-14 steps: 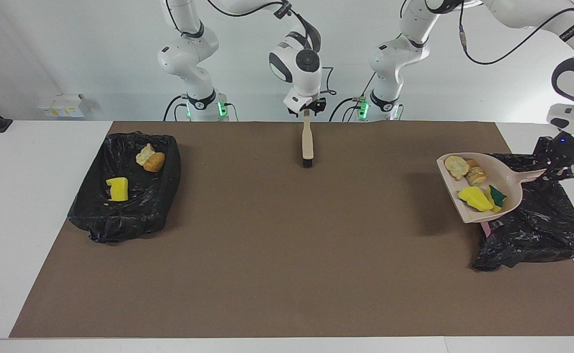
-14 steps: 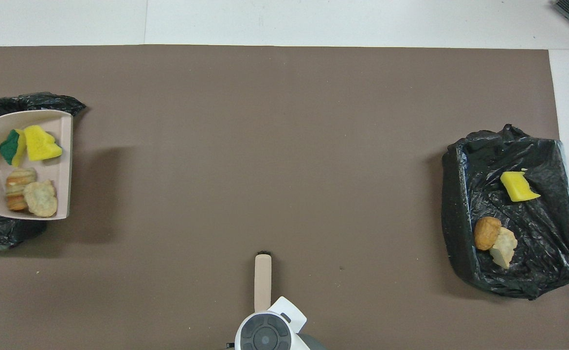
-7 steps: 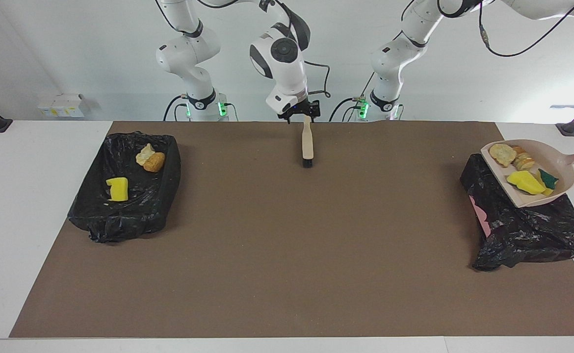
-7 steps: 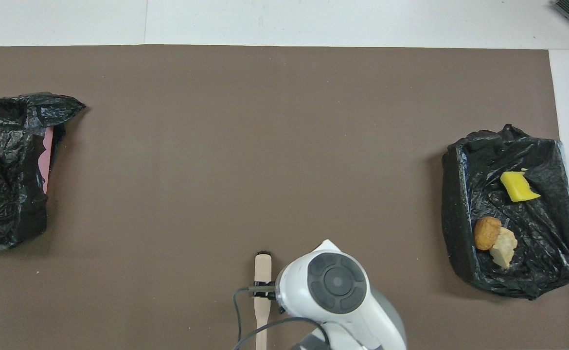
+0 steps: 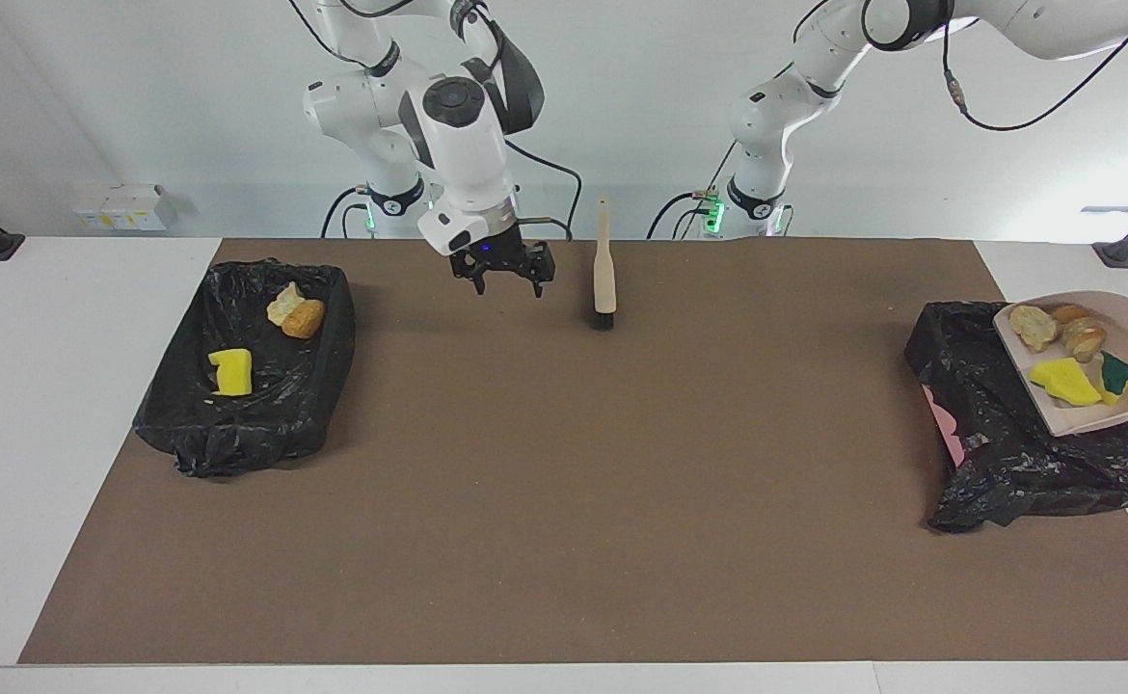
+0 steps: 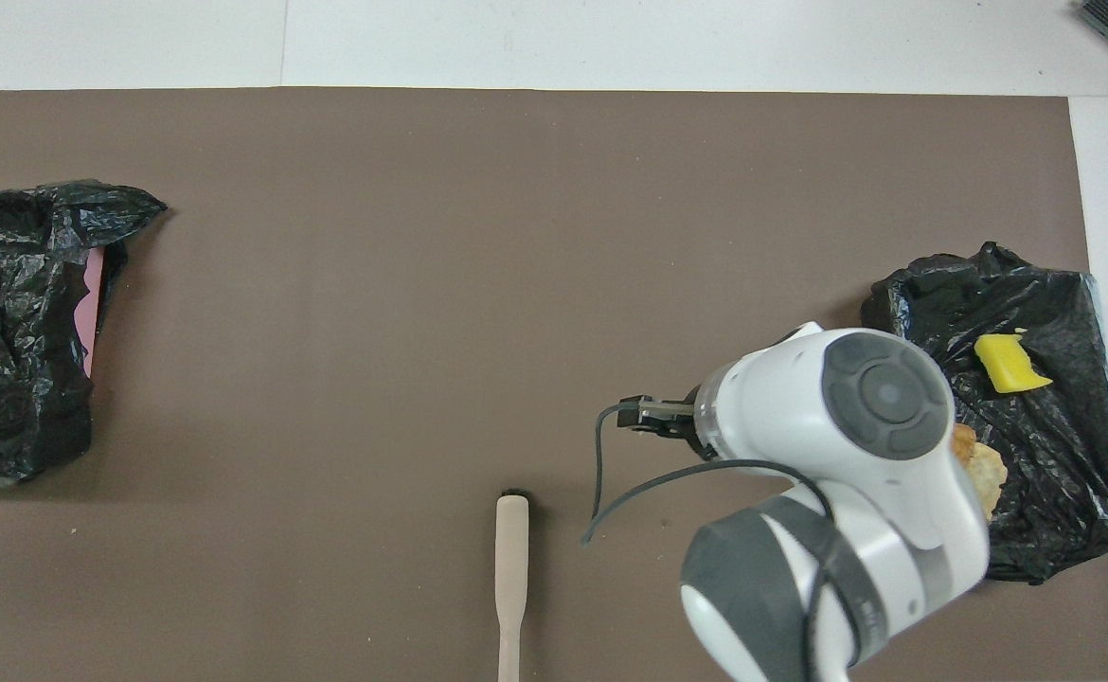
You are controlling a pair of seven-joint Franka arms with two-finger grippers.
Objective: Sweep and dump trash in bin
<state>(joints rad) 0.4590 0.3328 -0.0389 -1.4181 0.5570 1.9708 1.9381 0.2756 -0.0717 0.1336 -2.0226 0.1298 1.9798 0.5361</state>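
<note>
Facing view shows the trash in two places. Four pieces lie in the beige dustpan [image 5: 1070, 416]: two bread lumps [image 5: 1036, 326] touching each other, a yellow sponge chunk [image 5: 1063, 381] and a green-backed sponge [image 5: 1117, 371]. The dustpan is raised and tilted over the black-bagged bin [image 5: 1007, 453] at the left arm's end of the tabletop. Its handle and part of its body are cut off by the picture's edge. The left hand lies outside both views; it is closed, but on what cannot be seen. From overhead only a pale sliver of the dustpan shows at the picture's edge, and that bin shows a pink patch where its liner gapes.

The second bin [image 5: 236, 414], also lined in black, sits at the right arm's end of the tabletop. It holds a yellow sponge piece [image 5: 230, 372] and, nearer the robots, a pale lump touching a golden-brown lump [image 5: 304, 318]. From overhead the right arm's wrist hides most of the golden-brown lump.

The right hand [image 5: 506, 281] hangs over the brown mat [image 5: 564, 501] near the tabletop's edge on the robots' side, between the second bin and the brush [image 5: 604, 280]. Its fingers are spread wide and hold nothing. The brush lies flat on the mat, apart from the hand, handle toward the robots. The overhead view cuts off its handle end.
</note>
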